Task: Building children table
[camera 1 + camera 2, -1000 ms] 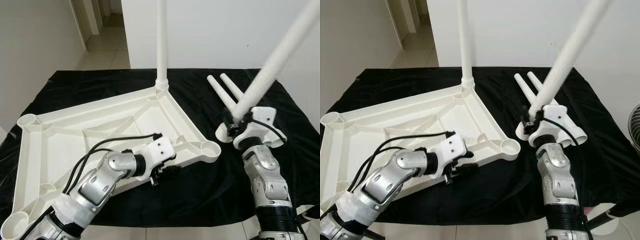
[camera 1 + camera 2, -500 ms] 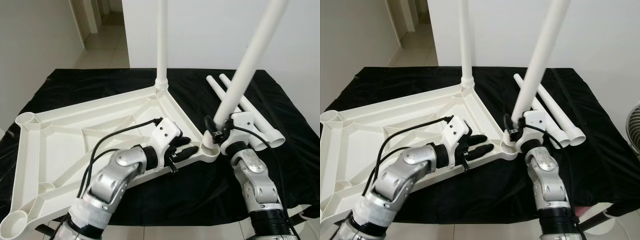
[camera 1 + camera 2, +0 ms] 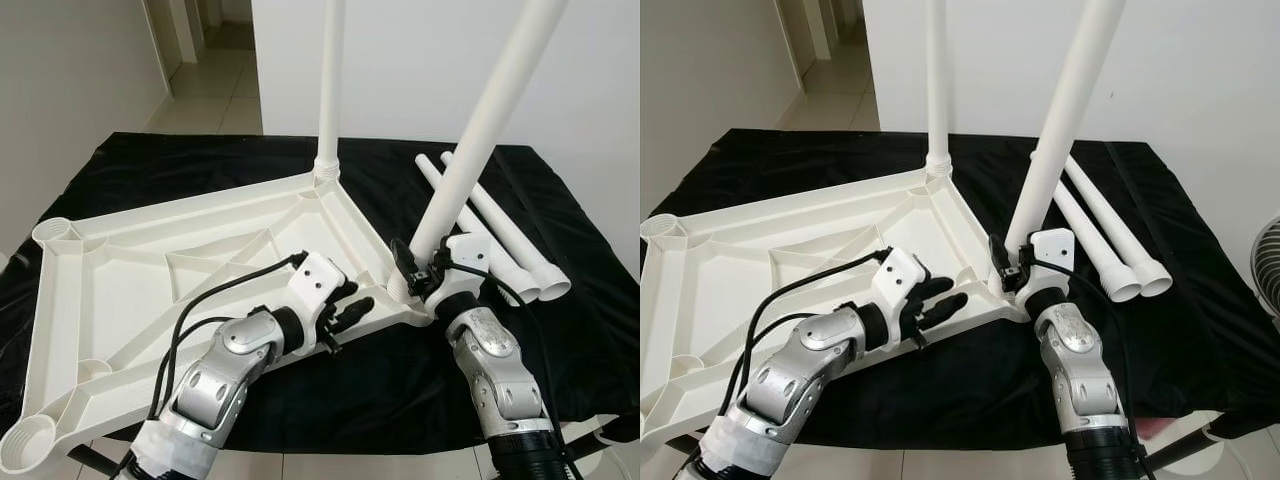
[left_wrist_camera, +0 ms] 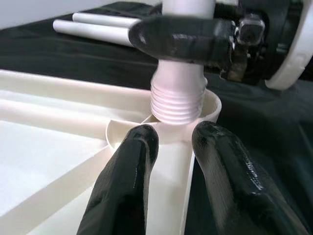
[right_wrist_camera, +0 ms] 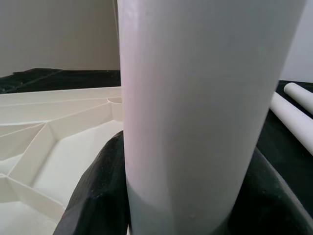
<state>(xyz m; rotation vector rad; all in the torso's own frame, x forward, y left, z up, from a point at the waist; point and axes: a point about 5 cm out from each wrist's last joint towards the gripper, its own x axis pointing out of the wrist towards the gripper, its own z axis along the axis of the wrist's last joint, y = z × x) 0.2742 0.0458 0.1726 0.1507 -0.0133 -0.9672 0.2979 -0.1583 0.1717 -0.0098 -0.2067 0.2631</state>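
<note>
**Table leg at a corner socket**

The right gripper (image 3: 1006, 272) clasps a white leg (image 3: 1058, 142), its threaded end at the corner socket (image 4: 164, 128) of the upturned tabletop (image 3: 150, 270). The left gripper (image 4: 173, 147), fingers parted, hovers above the tabletop beside that socket.

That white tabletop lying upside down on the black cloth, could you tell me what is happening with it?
The right gripper holds a white table leg, tilted, its threaded end at the tabletop's near corner socket. The left gripper, jaws open, hovers above the rim beside it. One leg already stands in the far corner; two spare legs lie on the cloth.
</note>
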